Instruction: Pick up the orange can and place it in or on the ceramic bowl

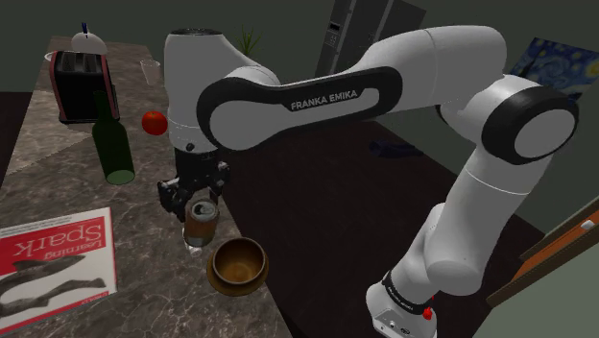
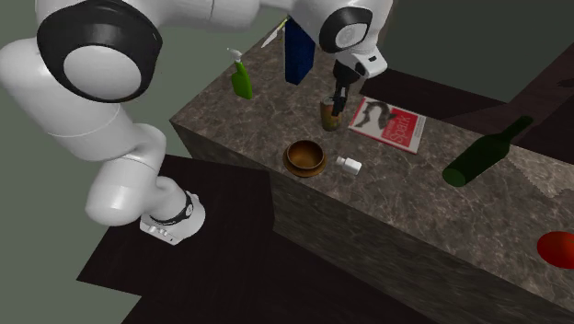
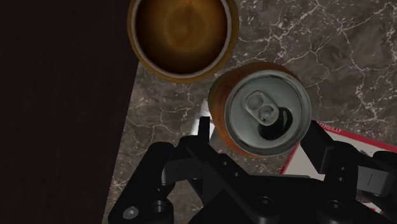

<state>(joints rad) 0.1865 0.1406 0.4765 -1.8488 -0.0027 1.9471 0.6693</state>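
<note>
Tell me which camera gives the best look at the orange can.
Wrist view: the orange can sits close, silver top and tab plain. Shoulder view shows its side beneath the gripper; second exterior view shows it far off.

One orange can (image 1: 202,224) and one brown bowl (image 1: 237,264) are counted. Two bottles are seen: one dark green wine bottle (image 1: 113,149) and one light green pump bottle (image 2: 241,78). One small white container (image 2: 348,166) is noted, along with one round red fruit (image 1: 154,122), one red-covered book (image 1: 53,259), one red and black appliance (image 1: 82,82), one pale cup (image 1: 149,67) and one blue box (image 2: 299,51). One white arm (image 1: 384,86) is counted, and one painting (image 1: 549,62) is seen.
</note>
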